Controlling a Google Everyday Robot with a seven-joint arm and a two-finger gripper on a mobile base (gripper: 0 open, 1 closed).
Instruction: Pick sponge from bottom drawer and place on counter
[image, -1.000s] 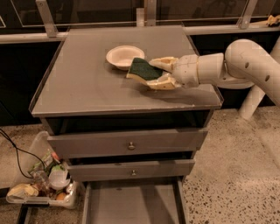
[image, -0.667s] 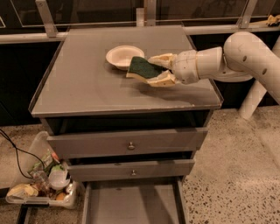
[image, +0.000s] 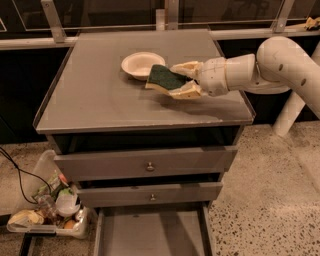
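Observation:
The sponge (image: 163, 78), dark green on top with a pale yellow edge, is between the fingers of my gripper (image: 179, 80) just above the counter (image: 100, 100), right of its middle. The gripper reaches in from the right on a white arm and is opening around the sponge. The sponge's left end sits next to a small white bowl (image: 142, 64). The bottom drawer (image: 150, 232) is pulled open at the foot of the cabinet and its flat grey floor shows nothing in it.
Two grey drawers with round knobs (image: 150, 166) sit between counter and bottom drawer, the upper one slightly open. A plastic bin of clutter (image: 47, 212) with a black cable stands on the floor at left. A metal rail runs behind the counter.
The gripper with the sponge has barely moved and is still close to the white bowl.

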